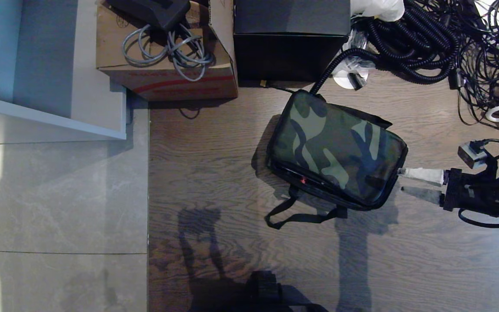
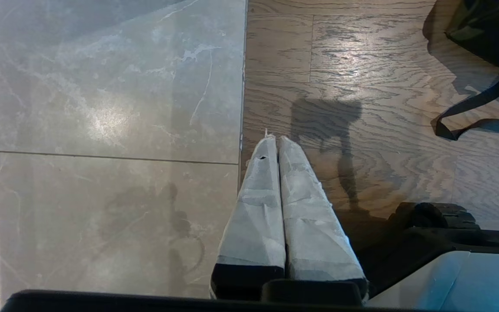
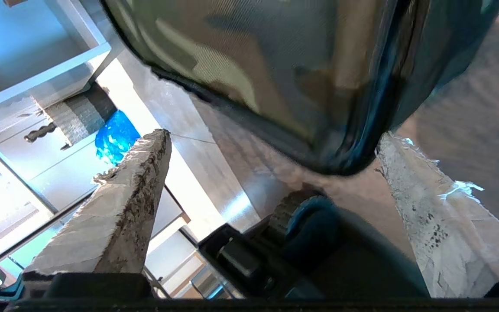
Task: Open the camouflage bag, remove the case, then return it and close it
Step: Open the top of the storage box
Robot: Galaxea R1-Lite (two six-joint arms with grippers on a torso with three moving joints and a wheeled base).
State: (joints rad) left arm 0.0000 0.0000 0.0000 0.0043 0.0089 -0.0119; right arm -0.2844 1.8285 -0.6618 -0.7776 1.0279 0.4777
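Observation:
The camouflage bag (image 1: pixel 336 147) lies flat on the wooden floor with its flap down. A thin red sliver (image 1: pixel 303 180) shows along its near edge, and its black strap (image 1: pixel 301 216) trails in front. My right gripper (image 1: pixel 402 180) is open at the bag's right corner, one fingertip almost touching the black trim. In the right wrist view that corner of the bag (image 3: pixel 275 52) sits just beyond the right gripper (image 3: pixel 273 135), with nothing held. My left gripper (image 2: pixel 278 139) is shut and parked over the floor seam, away from the bag (image 2: pixel 492 26). The case is visible.
Behind the bag stand a black cube box (image 1: pixel 290 39) and a cardboard box (image 1: pixel 167 78) carrying grey cable. A tangle of black cables (image 1: pixel 427 43) fills the back right. A white cabinet (image 1: pixel 50 108) sits at the left over grey tiles.

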